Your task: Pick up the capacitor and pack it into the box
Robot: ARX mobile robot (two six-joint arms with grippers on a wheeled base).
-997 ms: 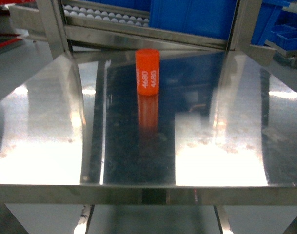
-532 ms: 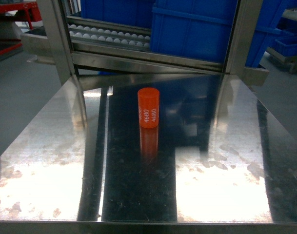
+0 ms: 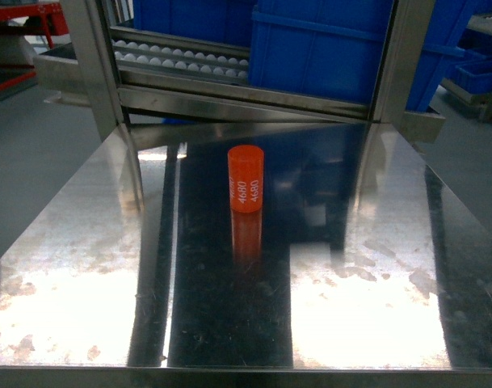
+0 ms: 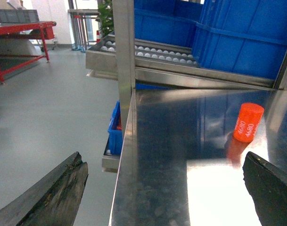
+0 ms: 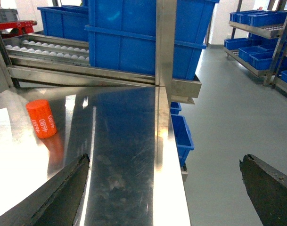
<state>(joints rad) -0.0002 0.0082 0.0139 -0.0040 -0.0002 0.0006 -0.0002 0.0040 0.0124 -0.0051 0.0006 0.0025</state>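
Capacitor [image 3: 246, 179] unmoved (upright) on steel table [image 3: 367, 275] since before.

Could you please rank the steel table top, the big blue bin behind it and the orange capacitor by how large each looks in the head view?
1. steel table top, fills most of the frame
2. blue bin, cropped and farther away, so true size unsure
3. orange capacitor, clearly smallest
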